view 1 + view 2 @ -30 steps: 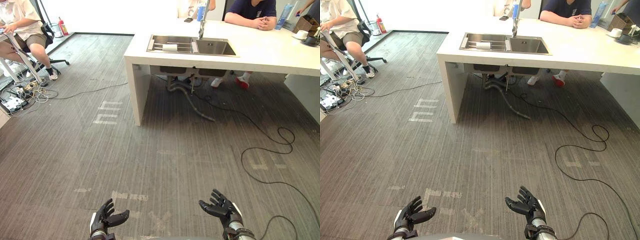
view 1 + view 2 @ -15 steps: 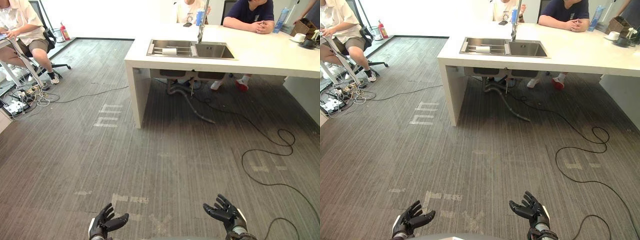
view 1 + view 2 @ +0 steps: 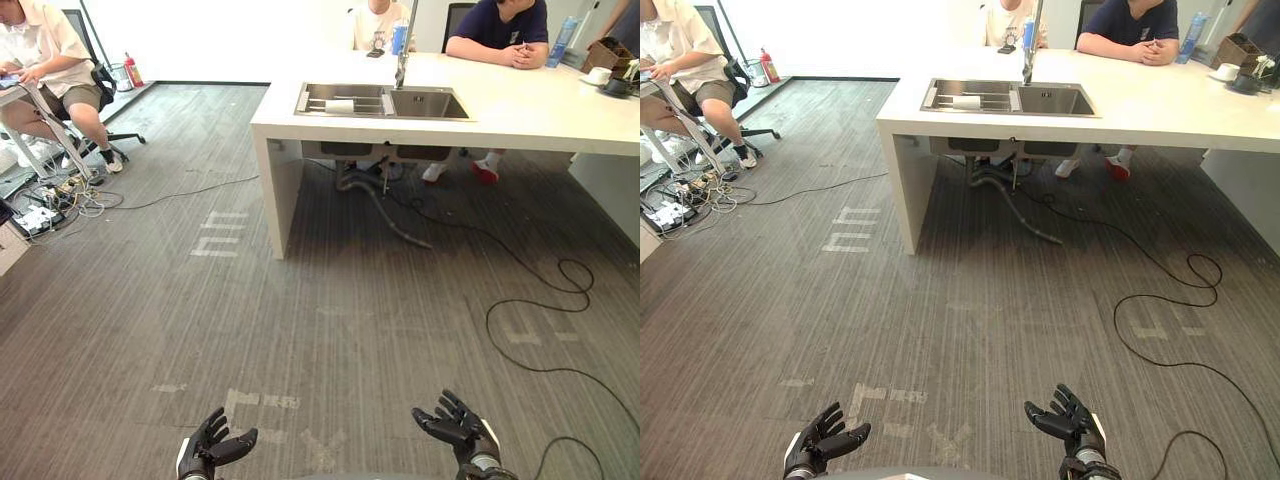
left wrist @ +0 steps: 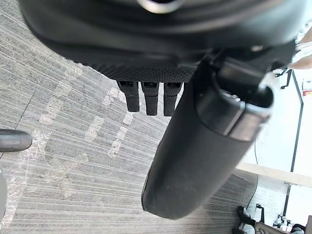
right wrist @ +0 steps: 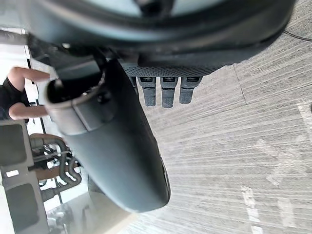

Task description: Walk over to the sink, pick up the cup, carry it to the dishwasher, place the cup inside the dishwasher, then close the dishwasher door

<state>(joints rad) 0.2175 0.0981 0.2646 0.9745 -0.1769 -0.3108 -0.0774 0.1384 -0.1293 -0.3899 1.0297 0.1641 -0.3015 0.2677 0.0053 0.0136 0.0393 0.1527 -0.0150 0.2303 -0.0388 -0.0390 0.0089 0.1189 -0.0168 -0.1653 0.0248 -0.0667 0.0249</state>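
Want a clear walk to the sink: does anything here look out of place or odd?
A grey hose sags from under the sink and trails loose across the floor. The white cup appears to lie on its side in the sink's left basin. A tangle of cables sits on the floor far left.

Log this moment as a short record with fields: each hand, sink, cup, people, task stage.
left hand: open, empty, low over the grey striped floor
right hand: open, empty, low over the same floor
sink: stainless steel double-basin sink set in the white counter, far ahead of both hands
cup: white cylindrical cup lying on its side in the left basin
people: person in a dark top seated behind the counter; person on an office chair at far left
stage: approach; cup not yet picked up
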